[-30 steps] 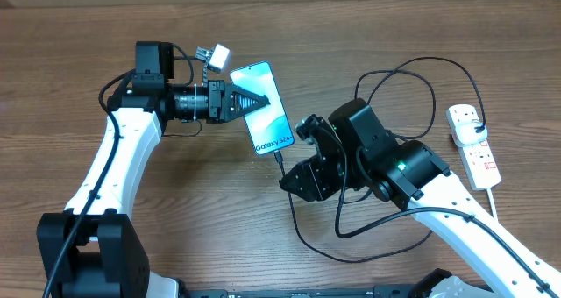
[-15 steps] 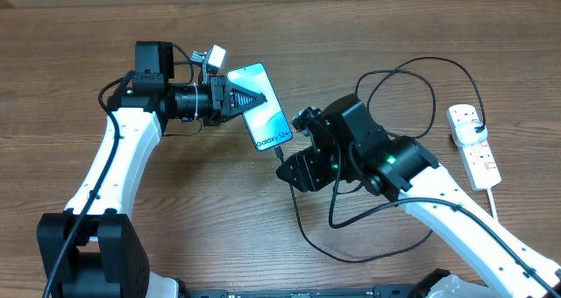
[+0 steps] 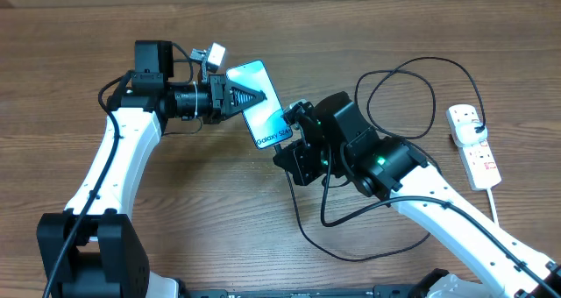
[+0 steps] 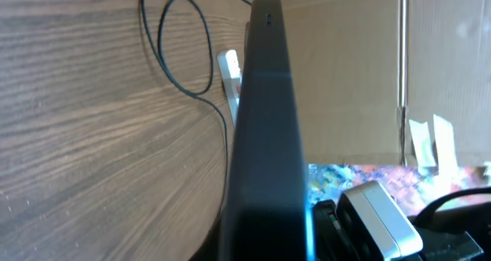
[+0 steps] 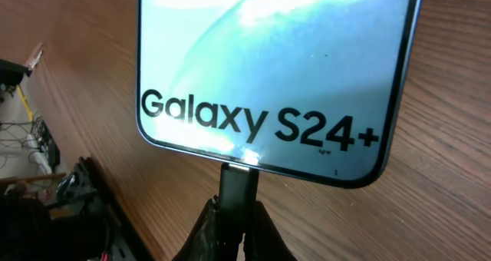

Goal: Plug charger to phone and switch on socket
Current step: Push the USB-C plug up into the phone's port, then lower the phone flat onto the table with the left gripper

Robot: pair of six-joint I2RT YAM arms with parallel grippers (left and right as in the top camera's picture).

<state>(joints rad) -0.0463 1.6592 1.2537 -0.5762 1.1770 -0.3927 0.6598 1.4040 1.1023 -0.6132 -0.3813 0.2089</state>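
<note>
Charger and phone meet end to end near the middle of the counter, a little toward its far edge. The charger's plug is a short black block. Its top touches the middle of the phone's bottom edge, though how deep it sits cannot be told. Behind it the thin black cable trails toward the near edge, then swings in slack loops across the right half of the counter.

The phone is a slim glossy slab with rounded corners and a narrow black rim. Its screen is a pale blue-green wash with "Galaxy S24+" in bold black letters along the bottom. From overhead its long axis runs on a diagonal. The top end points to the far left corner and the bottom end to the near right. In the left wrist view it shows edge-on as a dark, thin bar.

The left hand pinches the phone across its upper half, one black wedge-shaped finger lying over the screen. The right hand has its dark fingertips pressed on the sides of the plug.

The socket, a long white plastic strip, lies by the right edge, well apart from the phone. The counter is brown wood with a fine straight grain.
</note>
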